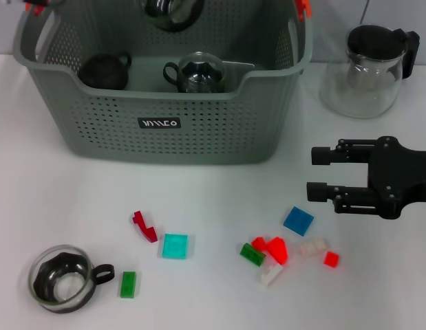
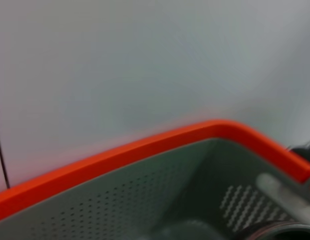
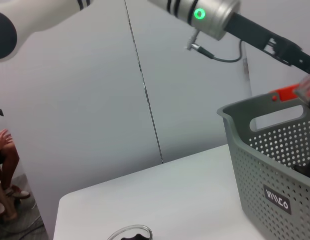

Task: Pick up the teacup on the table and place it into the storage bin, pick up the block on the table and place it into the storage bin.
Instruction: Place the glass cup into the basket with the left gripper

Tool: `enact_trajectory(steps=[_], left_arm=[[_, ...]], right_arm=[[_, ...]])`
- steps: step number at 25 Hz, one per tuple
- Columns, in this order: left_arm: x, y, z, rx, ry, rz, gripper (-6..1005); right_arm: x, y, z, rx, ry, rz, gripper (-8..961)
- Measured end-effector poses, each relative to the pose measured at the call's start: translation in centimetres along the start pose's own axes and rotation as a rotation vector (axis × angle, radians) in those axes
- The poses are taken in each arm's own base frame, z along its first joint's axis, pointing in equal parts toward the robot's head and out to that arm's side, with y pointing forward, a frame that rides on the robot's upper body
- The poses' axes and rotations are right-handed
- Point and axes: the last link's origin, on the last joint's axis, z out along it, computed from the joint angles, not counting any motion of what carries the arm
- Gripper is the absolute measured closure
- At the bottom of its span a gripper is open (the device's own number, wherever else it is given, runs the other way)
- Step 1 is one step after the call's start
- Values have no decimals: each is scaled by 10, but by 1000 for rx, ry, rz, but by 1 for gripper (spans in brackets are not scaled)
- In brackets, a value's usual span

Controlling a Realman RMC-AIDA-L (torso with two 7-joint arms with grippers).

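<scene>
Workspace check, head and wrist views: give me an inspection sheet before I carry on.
Surface: white table, no spills seen.
Job's things: storage bin at the back, two cups inside; one glass teacup on the table, front left; loose blocks, including green, cyan, dark red, blue and a red, green and white cluster.
Clutter: glass jug with black lid, right of the bin.
Grippers: right tool open, over the table beside the blue block, holding nothing; left tool over the bin, holding a glass cup, its camera looks at the bin's orange rim.
Cables: one on the left arm.
Surroundings: grey wall panels.
</scene>
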Motion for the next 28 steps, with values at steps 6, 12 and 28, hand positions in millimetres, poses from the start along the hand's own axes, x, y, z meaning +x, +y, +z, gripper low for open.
enact_trajectory(steps=[6, 12, 28], left_arm=[[0, 15, 40, 140, -85, 145, 950], [-18, 17, 71, 191, -154, 200, 948], [-31, 22, 84, 199, -204, 232, 784]], right_arm=[[0, 0, 0, 4, -1, 1, 279], [1, 0, 0, 7, -1, 4, 278], [5, 1, -2, 9, -3, 22, 280]])
